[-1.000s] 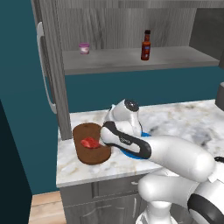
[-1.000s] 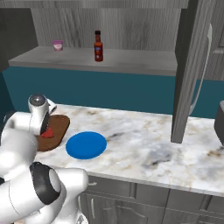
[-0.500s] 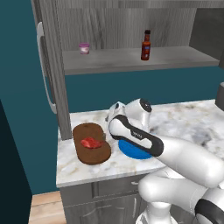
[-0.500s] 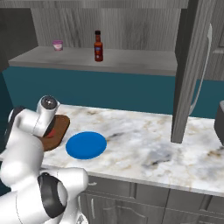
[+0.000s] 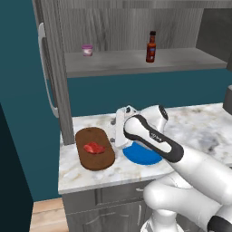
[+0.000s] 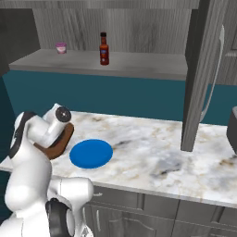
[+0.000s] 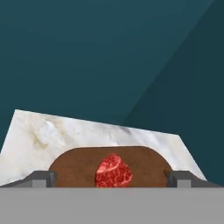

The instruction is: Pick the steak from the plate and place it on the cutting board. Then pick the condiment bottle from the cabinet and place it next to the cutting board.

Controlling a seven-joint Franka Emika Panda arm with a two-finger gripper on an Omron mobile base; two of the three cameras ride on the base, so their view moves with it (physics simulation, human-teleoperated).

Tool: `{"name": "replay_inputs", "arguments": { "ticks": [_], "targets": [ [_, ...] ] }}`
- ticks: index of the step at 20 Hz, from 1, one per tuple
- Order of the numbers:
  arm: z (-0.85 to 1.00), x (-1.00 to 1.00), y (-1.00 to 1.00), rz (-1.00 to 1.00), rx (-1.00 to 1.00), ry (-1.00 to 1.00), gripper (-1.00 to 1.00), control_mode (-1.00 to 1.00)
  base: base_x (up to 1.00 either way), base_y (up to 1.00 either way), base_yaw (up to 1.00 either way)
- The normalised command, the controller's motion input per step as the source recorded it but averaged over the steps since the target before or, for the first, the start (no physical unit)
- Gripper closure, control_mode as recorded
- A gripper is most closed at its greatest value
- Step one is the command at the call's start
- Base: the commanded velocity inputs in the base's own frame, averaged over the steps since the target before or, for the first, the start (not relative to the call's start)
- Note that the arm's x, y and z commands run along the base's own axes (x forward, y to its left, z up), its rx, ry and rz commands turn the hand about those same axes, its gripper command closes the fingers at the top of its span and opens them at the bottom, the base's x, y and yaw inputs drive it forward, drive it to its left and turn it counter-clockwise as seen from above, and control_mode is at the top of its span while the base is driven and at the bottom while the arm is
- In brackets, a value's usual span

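With the steak [image 5: 94,147] already on the board [image 5: 94,148] and the tool [image 7: 112,179] spread wide, the bottle [image 5: 151,46] on the cabinet shelf [image 5: 136,63] looks light, rigid, slick, best pinched mid-body.

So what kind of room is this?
Most likely a kitchen: a white marble counter, a grey wood-grain cabinet shelf with a dark red sauce bottle, and red raw steak on a brown wooden cutting board.
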Motion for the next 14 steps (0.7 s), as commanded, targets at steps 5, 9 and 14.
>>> {"name": "replay_inputs", "arguments": {
  "ticks": [5, 9, 14],
  "targets": [
    [0.17, -0.21, -0.07, 0.07, 0.07, -0.03, -1.00, -1.00, 0.00, 0.00, 0.00],
    [0.11, -0.21, -0.13, 0.04, 0.01, -0.01, -1.00, -1.00, 0.00, 0.00, 0.00],
    [0.05, -0.15, -0.17, 0.01, 0.00, 0.00, -1.00, -1.00, 0.00, 0.00, 0.00]
  ]
}}
